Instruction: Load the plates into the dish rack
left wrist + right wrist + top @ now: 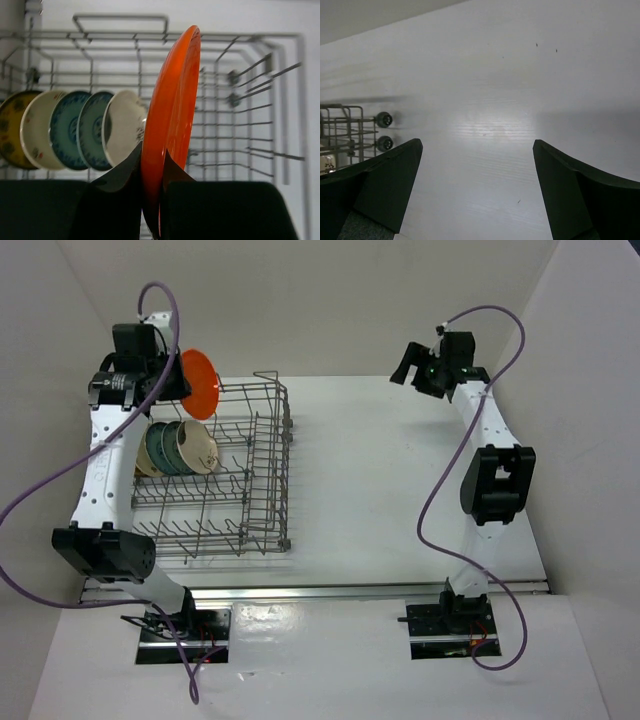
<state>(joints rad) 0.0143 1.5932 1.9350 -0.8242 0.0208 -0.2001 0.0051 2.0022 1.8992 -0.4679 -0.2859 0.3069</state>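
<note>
My left gripper (178, 380) is shut on the plain orange plate (199, 383), held on edge above the far left end of the grey wire dish rack (268, 480). In the left wrist view the orange plate (172, 115) stands upright between my fingers (120, 172). Several plates stand on edge in the rack: a brown-yellow patterned one (10, 130), a cream one (37, 130), two blue-green ones (67, 131) and another cream one (125, 127). They show as a row (178, 448) in the top view. My right gripper (408, 363) is open and empty over the far right table.
The rack's right wall and its small wheels (384, 120) show at the left of the right wrist view. White walls enclose the table on the left, back and right. The right arm's elbow (497, 483) hangs over the right side.
</note>
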